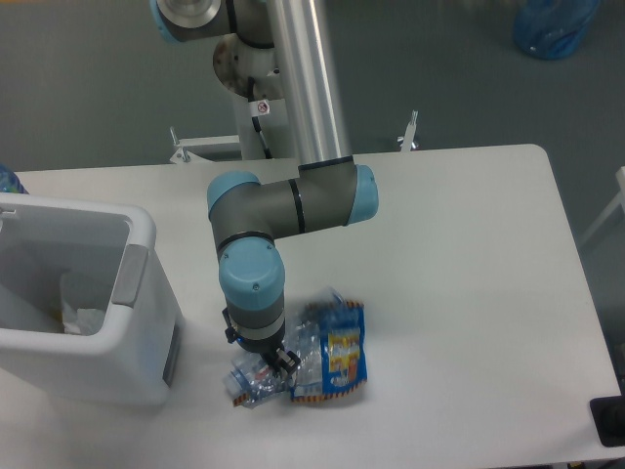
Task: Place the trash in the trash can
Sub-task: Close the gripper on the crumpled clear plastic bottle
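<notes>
White table (pixel 459 244) | grey floor (pixel 88 88) | gripper (pixel 274 362) on bottle (pixel 256 379), grip unclear

Almost nothing here reads cleanly. The crushed bottle (pixel 256 379) near the front edge of the tabletop, right under my gripper (pixel 273 363), carries a label with red lettering, but my fingers cover most of it and the letters are too small and blurred to spell out. The snack wrapper (pixel 337 360) touching it on the right has yellow and red printing on its blue face; I cannot make out any word there either. On my base column beyond the back edge sits a small round red-ringed sticker (pixel 261 106), its symbol unreadable.
</notes>
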`<state>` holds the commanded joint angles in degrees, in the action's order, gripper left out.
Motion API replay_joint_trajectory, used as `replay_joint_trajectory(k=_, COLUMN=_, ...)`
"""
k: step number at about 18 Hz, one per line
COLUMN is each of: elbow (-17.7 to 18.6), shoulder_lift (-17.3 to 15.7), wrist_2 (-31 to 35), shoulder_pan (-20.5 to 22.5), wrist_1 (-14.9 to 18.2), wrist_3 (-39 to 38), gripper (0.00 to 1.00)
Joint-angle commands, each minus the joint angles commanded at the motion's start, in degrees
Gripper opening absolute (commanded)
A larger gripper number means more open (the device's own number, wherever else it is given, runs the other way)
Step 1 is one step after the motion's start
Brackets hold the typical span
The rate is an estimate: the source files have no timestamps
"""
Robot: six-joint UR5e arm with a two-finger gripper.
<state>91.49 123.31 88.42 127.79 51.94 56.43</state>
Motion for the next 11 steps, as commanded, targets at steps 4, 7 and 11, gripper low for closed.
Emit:
replay_joint_trajectory(k=4, elbow=0.0, shoulder_lift=-0.09, wrist_2=0.0, shoulder_pan=0.09, wrist_1=0.0, wrist_3=0.09, gripper=0.54)
replay_joint_trajectory(k=7, elbow=-0.44, shoulder_lift=-0.44, wrist_2=0.0, shoulder_pan=0.53, wrist_1=0.0, wrist_3=0.35, gripper=0.55)
replay_joint_trajectory(k=11, elbow=-3.42, shoulder_lift=-4.65, wrist_2=-1.4, shoulder_pan=3.51, wrist_1=-0.26, wrist_3=-0.35, gripper=0.56)
